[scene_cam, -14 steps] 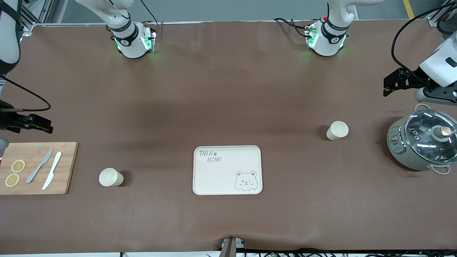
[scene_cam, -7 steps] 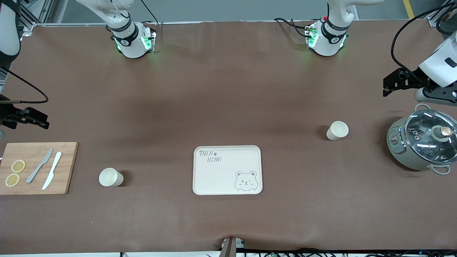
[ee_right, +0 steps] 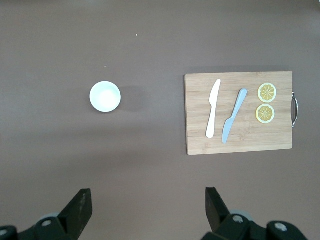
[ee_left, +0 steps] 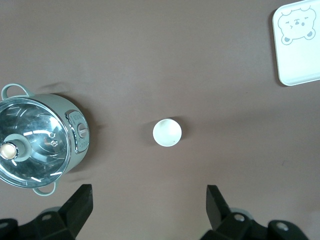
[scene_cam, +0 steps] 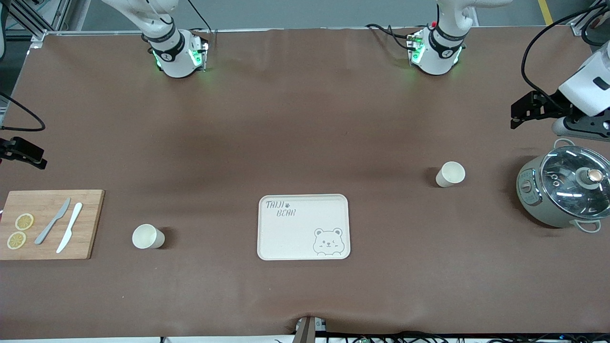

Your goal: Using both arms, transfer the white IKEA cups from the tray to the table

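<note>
Brown table covering lies under both our arms. Our right gripper (scene_cam: 24, 153), fingers spread wide, has pulled farther toward the right arm's end since a second ago; one cup (scene_cam: 148, 236) stands near the cutting board (scene_cam: 86, 224). Our left gripper (scene_cam: 526, 109), also wide, has barely moved; the other cup (scene_cam: 450, 174) stands beside the pot (scene_cam: 562, 193). Between the cups lies the tray (scene_cam: 305, 202).

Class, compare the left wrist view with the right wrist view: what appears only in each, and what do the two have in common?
Only the left wrist view shows the lidded pot and a corner of the bear-printed tray. Only the right wrist view shows the wooden cutting board with two knives and two lemon slices. Both show one white cup upright on the brown table, with open black fingers above it.
</note>
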Robot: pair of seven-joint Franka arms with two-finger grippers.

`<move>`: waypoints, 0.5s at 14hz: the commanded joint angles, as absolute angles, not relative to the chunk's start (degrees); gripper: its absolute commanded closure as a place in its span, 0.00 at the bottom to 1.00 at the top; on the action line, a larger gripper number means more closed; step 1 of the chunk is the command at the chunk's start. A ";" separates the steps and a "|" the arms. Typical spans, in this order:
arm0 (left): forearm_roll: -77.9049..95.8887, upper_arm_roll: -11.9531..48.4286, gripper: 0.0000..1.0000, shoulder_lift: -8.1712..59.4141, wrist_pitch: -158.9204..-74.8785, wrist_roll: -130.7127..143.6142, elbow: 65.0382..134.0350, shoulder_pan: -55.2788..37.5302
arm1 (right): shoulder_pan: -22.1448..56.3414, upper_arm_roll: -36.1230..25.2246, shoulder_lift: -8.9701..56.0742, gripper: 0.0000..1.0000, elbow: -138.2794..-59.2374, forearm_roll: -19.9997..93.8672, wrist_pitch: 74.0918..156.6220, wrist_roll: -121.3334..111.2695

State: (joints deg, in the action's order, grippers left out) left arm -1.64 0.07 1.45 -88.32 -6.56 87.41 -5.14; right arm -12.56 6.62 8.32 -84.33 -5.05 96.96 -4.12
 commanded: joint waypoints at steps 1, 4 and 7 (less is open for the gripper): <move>-2.46 0.26 0.00 1.67 -87.28 -5.80 86.48 -5.27 | -13.62 7.29 7.82 0.00 -84.20 -3.87 96.68 -4.83; -2.46 0.26 0.00 1.67 -87.28 -5.80 86.48 -5.27 | -13.54 7.29 7.82 0.00 -84.11 -3.87 96.68 -4.66; -2.46 0.26 0.00 1.93 -87.28 -5.89 86.48 -5.19 | -13.62 7.29 7.82 0.00 -84.11 -3.87 96.33 -4.57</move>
